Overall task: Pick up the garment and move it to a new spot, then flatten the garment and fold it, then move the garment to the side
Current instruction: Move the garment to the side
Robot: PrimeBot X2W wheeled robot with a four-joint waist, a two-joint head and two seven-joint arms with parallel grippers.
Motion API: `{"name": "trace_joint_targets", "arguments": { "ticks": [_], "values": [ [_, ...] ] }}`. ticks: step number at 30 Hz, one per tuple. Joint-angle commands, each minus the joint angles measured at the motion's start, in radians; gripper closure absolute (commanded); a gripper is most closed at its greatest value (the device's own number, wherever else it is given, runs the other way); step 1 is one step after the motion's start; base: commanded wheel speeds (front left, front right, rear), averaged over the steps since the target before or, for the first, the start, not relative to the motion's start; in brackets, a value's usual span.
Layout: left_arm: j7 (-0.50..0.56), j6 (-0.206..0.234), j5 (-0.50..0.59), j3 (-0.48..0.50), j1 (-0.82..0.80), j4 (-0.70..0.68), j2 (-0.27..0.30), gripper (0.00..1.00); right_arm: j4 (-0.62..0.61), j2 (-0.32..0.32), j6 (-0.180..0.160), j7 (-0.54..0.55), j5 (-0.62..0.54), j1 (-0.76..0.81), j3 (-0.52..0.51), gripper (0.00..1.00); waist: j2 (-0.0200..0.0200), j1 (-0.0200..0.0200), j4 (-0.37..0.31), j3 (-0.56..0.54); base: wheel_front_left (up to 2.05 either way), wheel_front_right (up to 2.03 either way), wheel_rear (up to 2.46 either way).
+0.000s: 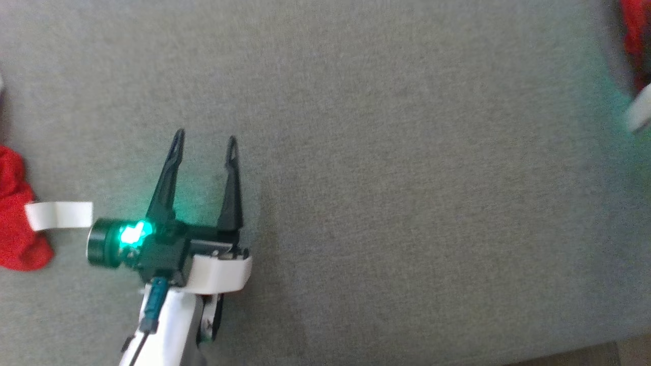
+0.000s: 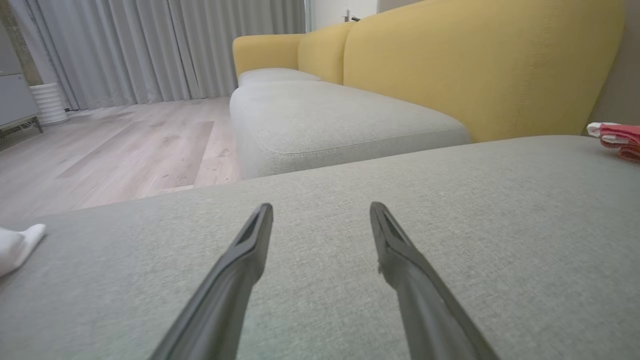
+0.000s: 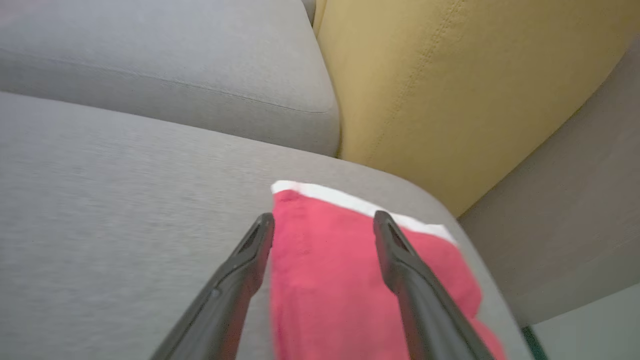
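Head view: grey cushion [image 1: 407, 178] seen from above; left gripper [image 1: 206, 137] over the near left part of the cushion, its two dark fingers spread wide with nothing between them, a green light glowing on its wrist; garment [image 1: 635, 30], red, at the far right corner of the cushion, cut by the frame and blurred; a second red cloth [image 1: 15, 223] with a white band [image 1: 58, 214] at the left edge of the cushion, well apart from the garment. Left wrist view: left gripper [image 2: 321, 207] with jaws wide, bare cushion [image 2: 320, 310] beneath and between the fingers; garment [image 2: 617, 136] small at the right edge of the cushion; a white cloth corner [image 2: 15, 245] at the left edge; beyond the cushion, a second seat [image 2: 325, 115], a yellow backrest [image 2: 475, 65], a wooden floor [image 2: 110, 145] and grey curtains [image 2: 150, 45]. Right wrist view: right gripper [image 3: 322, 217] with jaws wide, holding nothing, its left finger at the left edge of the garment [image 3: 320, 280] and its right finger over the garment's middle; whether the fingers touch the fabric cannot be told; the garment lies flat, red with a white trim [image 3: 360, 202] along its far side, on the cushion [image 3: 125, 200] at the corner beside the backrest [image 3: 450, 90], close to the cushion's right edge.
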Motion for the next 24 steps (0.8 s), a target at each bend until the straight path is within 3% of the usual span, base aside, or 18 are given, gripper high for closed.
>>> {"name": "trace_joint_targets", "arguments": {
  "ticks": [1,8,11,17,24],
  "values": [
    [0.002,0.002,-0.024,0.051,0.027,-0.008,-0.003,0.0,-0.044,0.039,-0.001,-0.043,0.031,0.088,0.009,0.0,0.0,0.0,0.006,-0.101,0.0,0.0,0.0],
    [0.002,-0.014,-0.099,0.119,0.1,0.074,-0.038,0.0,-0.126,0.238,-0.001,-0.114,0.145,0.296,0.104,0.0,0.0,0.0,0.024,-0.283,0.0,0.0,0.0],
    [0.002,-0.021,-0.105,0.134,0.127,0.093,-0.047,0.0,-0.23,0.301,-0.001,-0.116,0.182,0.404,0.124,0.0,0.0,0.0,0.039,-0.347,0.0,0.0,0.0],
    [0.002,-0.032,-0.097,0.156,0.205,0.123,-0.056,0.0,-0.42,0.375,-0.001,-0.116,0.135,0.624,0.094,0.0,0.0,0.0,0.07,-0.472,0.0,0.0,0.0],
    [0.002,-0.058,-0.083,0.178,0.246,0.15,-0.06,0.0,-0.477,0.411,-0.001,-0.116,0.099,0.74,0.04,0.0,0.0,0.0,0.098,-0.534,0.0,0.0,0.0]
  ]
}}
